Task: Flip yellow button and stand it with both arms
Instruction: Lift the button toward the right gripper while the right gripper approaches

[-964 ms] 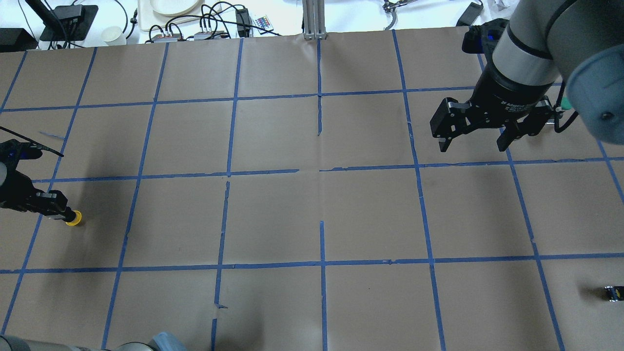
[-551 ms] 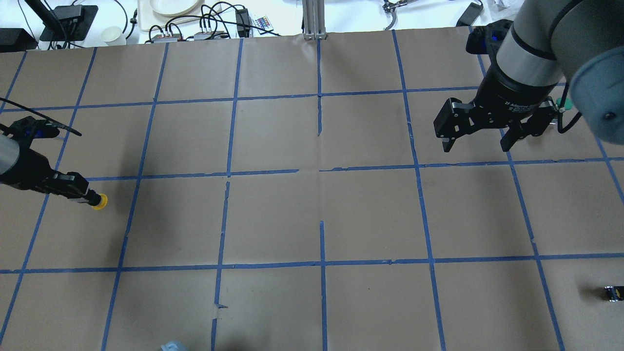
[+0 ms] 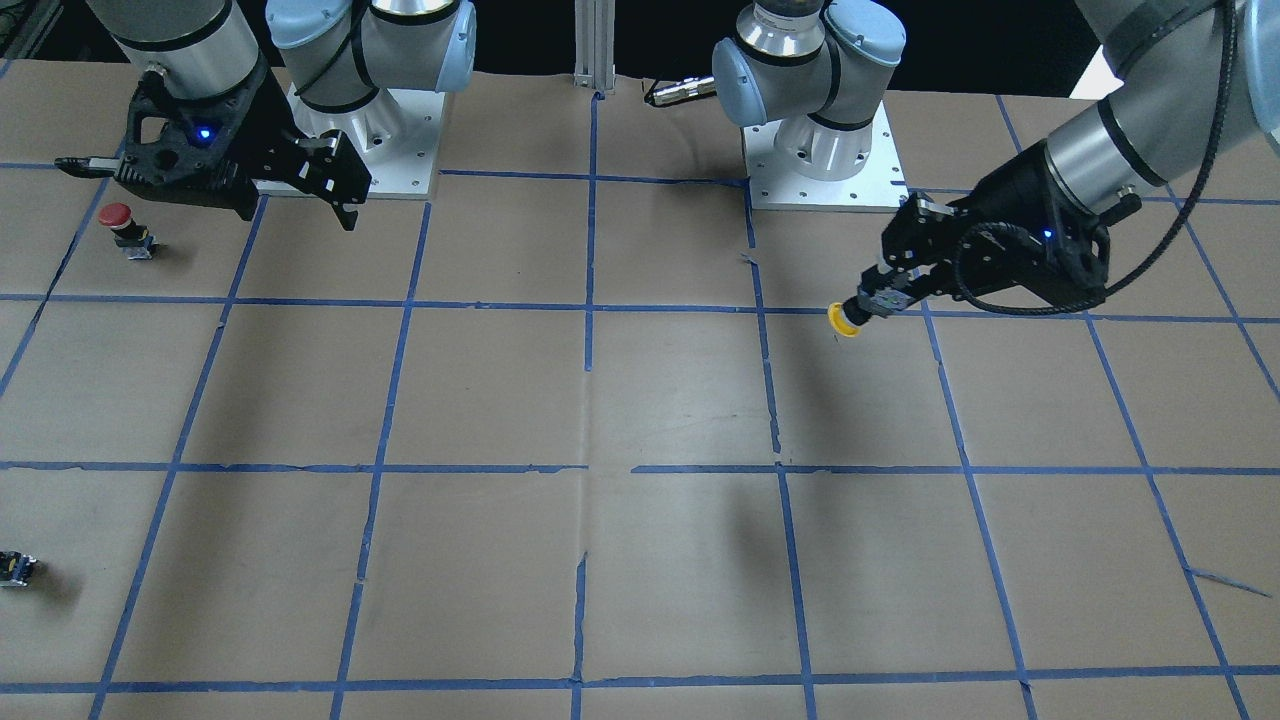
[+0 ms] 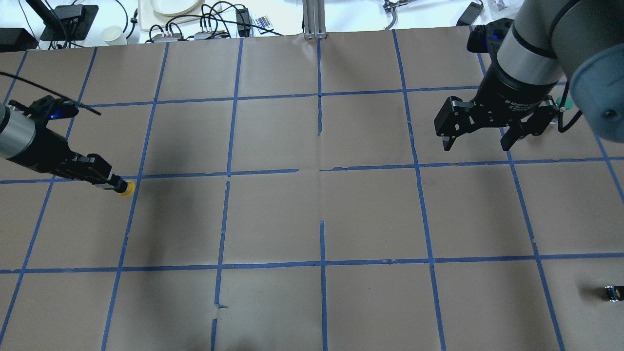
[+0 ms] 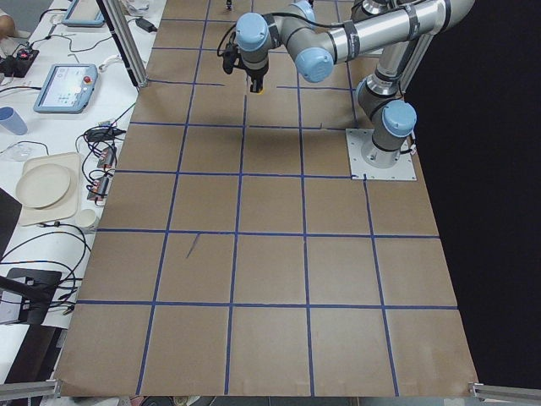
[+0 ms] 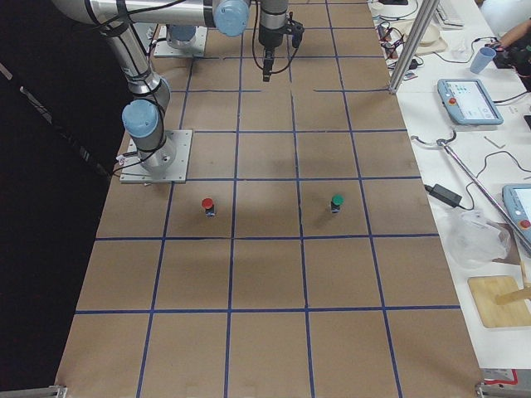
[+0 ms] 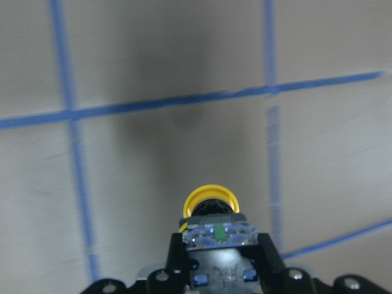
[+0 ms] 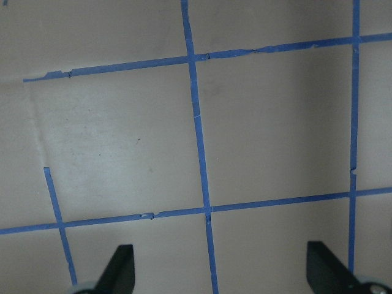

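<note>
We see our L gripper (image 4: 115, 185) pinching the yellow button (image 4: 127, 189) by its body, cap fwd, above the table (image 4: 273, 219); R gripper (image 4: 477, 144) has jaws spread.

A red button (image 3: 116, 215) stands upright on the taped brown table (image 3: 660, 400), just beside the right gripper (image 4: 477, 142). A green button (image 6: 336, 201) stands near that gripper too. A plate (image 4: 173, 6), cup (image 4: 112, 34) and cables (image 4: 214, 14) sit far beyond the left gripper (image 4: 113, 183).
</note>
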Robot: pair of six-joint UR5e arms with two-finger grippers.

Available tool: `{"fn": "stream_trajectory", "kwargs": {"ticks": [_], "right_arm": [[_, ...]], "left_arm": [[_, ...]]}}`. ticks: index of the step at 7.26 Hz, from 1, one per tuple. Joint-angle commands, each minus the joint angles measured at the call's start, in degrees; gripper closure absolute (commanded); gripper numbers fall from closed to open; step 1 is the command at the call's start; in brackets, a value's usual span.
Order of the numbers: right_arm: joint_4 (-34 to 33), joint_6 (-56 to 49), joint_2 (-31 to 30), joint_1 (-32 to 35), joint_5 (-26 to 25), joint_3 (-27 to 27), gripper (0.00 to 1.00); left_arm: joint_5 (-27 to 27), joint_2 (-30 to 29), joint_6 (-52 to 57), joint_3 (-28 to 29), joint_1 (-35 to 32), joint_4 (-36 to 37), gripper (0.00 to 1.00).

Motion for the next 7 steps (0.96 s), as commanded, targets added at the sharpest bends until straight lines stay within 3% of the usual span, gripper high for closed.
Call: {"fn": "stream_trajectory", "kwargs": {"ticks": [1,3,4,7], "right_arm": [[5.2,9.67,0.09,-1.03,11.04,-1.05,0.0],[13.44,16.74,0.0,-6.64,27.76,-2.37,0.0],[19.85,16.92,0.09,-9.27,32.28,-3.77,0.0],[29.29,23.21,2.97,-13.51,45.81,-7.89,0.0]], "left_arm": [[-13.94,-0.52,-2.9,3.79,-8.48,-4.9,0.99],[-24.67,0.27,-5.34,3.87,-13.49,-5.96,1.0],[-29.16,0.27,-6.32,3.96,-15.35,-5.44,1.0],[-45.42,0.89,-7.2,3.44,-15.98,-5.26,1.0]]}}
